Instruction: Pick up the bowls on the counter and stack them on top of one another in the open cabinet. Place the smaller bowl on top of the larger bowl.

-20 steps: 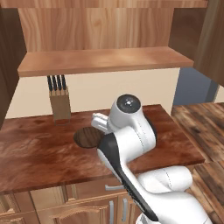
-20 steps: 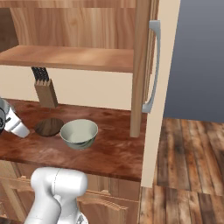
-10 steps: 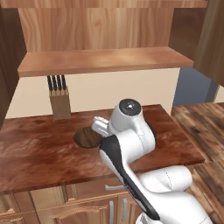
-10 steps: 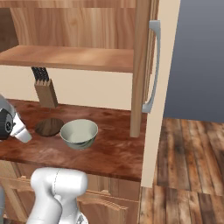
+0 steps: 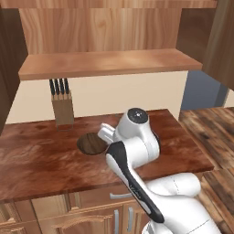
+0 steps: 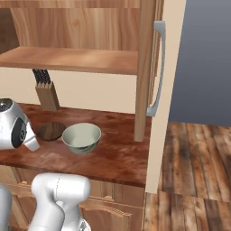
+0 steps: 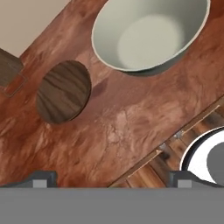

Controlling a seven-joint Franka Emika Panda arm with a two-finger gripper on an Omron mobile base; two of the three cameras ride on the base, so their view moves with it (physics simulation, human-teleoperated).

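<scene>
Knife block (image 5: 63,106) upright at the back left of the desk (image 5: 36,155), against the wall and clear of the working area. Smaller bowl (image 5: 91,144) flat on the desk just in front of the block, rim up; shallow and saucer-like, so likely best gripped across one edge. Larger bowl (image 6: 81,137) on the desk just to the right of the smaller one, apart from it, mouth up, whitish inside exposed. Both bowls around the middle of the desk's depth, within reach of the arm. Pincer (image 7: 109,181) released, tips spread wide, nothing between them; poised above the desk front, looking down with the smaller bowl (image 7: 64,91) to its left and the larger bowl (image 7: 151,33) ahead. Judged as an approach stage: no bowl lifted yet. Open cabinet (image 6: 67,58) above, tan shelf bare; door swung out at right, handle (image 6: 155,72) facing outward. Larger bowl presumably first onto the shelf, as base of the stack.
</scene>
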